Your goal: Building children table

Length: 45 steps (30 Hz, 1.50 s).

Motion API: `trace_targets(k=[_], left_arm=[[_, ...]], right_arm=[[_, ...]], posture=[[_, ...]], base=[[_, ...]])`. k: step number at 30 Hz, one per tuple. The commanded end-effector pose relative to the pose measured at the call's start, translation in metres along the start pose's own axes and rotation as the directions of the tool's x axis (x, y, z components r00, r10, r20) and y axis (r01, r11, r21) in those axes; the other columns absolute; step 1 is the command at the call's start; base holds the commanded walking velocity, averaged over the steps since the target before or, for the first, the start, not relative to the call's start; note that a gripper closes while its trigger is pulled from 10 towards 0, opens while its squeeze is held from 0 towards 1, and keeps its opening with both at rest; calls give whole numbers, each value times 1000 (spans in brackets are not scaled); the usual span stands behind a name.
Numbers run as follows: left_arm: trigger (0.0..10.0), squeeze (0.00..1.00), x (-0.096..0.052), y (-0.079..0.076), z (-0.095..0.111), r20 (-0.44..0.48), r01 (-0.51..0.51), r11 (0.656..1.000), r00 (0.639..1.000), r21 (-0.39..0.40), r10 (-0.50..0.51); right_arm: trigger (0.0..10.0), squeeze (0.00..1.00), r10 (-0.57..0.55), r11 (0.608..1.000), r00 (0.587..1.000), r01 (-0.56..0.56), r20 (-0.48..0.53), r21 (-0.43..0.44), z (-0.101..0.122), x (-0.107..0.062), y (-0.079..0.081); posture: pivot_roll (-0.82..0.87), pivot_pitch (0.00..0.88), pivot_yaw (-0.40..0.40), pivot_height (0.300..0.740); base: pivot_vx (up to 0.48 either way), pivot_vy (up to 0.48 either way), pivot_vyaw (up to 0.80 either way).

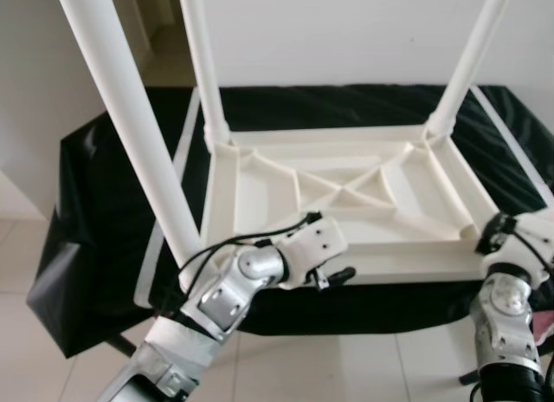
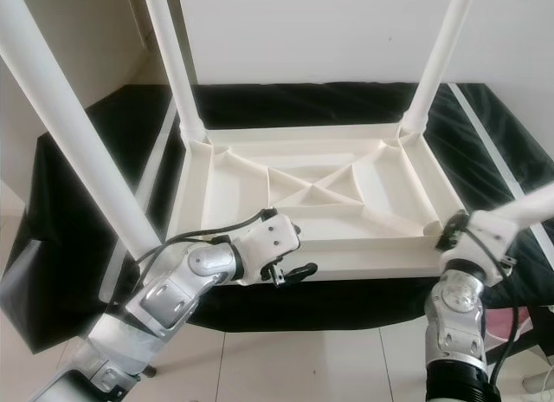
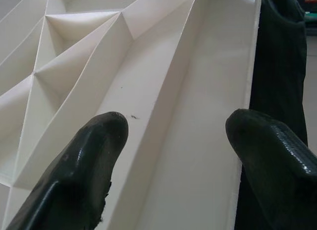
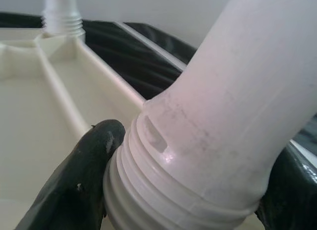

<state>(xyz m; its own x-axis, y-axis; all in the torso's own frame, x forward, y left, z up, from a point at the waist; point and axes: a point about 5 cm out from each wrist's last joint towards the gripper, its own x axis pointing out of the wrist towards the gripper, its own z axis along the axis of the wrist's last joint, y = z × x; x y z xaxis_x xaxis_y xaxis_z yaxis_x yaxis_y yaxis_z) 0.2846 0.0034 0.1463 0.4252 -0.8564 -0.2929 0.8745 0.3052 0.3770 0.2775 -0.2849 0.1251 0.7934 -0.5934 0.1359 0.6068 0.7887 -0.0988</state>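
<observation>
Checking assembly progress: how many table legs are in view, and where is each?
4. Two legs stand at the far corners, far left leg and far right leg. The near left leg is upright. The right gripper holds the fourth leg, tilted.

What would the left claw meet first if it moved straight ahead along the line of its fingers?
Probably the upturned white tabletop. The left claw is open and points at its near edge channel, with one finger over the ribbed underside and the other by the black cloth. Depth is hard to judge.
</observation>
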Motion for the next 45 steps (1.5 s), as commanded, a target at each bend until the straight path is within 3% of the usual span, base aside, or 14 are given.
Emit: trace_targets(k=[1,4,12,19,24,29,32,35,37,38,39,41,45], left_arm=[[10000,0,0,6,-12,-80,-104,994,991,14,105],[10000,0,-2,16,-32,-225,-160,983,958,92,177],[10000,0,-13,26,-45,-314,-145,981,933,127,178],[10000,0,-32,35,-61,-410,-60,984,903,168,125],[10000,0,-53,41,-74,-550,54,968,830,244,92],[10000,0,-61,45,-67,-581,58,961,805,271,116],[10000,0,-51,43,-44,-473,-24,979,873,201,119],[10000,0,-45,42,-33,-415,-57,984,902,167,123],[10000,0,-33,40,-10,-288,-111,992,949,64,125],[10000,0,-33,40,-10,-288,-111,992,949,64,125],[10000,0,-28,39,2,-226,-127,992,966,-3,123],[10000,0,-28,39,2,-226,-127,992,966,-3,123],[10000,0,-16,41,45,3,-131,971,991,-198,135]], right_arm=[[10000,0,27,999,999,-27,-31,-22,-4,1,3],[10000,0,96,995,993,-98,-66,-30,-11,-3,16],[10000,0,114,993,991,-116,-70,-23,-7,-3,19],[10000,0,133,990,989,-135,-68,-36,-2,-2,20],[10000,0,148,988,987,-151,-64,-41,-1,-3,23],[10000,0,152,987,986,-155,-69,-39,-1,-4,24],[10000,0,156,987,985,-159,-73,-37,-1,-4,25],[10000,0,157,986,985,-160,-74,-37,-1,-4,26],[10000,0,162,986,984,-165,-77,-35,-1,-3,27],[10000,0,162,986,984,-165,-77,-35,-1,-3,27],[10000,0,164,985,983,-168,-79,-36,-1,-3,28],[10000,0,164,985,983,-168,-79,-36,-1,-3,28],[10000,0,174,983,981,-178,-83,-44,-1,-3,29]], posture=[[-76,49,7,740],[-72,51,5,740],[-73,52,6,740],[-74,53,7,740],[-79,53,9,740],[-80,49,6,740],[-81,46,4,740],[-79,43,2,740],[-80,42,0,740],[-80,42,0,740],[-78,39,-3,740],[-78,39,-3,740],[-79,32,-8,740]], base=[[0,0,0],[0,0,0],[0,0,0],[0,0,0],[0,0,0],[0,0,0],[0,0,0],[0,0,0],[0,0,0],[0,0,0],[0,0,0],[0,0,0],[0,0,0]])
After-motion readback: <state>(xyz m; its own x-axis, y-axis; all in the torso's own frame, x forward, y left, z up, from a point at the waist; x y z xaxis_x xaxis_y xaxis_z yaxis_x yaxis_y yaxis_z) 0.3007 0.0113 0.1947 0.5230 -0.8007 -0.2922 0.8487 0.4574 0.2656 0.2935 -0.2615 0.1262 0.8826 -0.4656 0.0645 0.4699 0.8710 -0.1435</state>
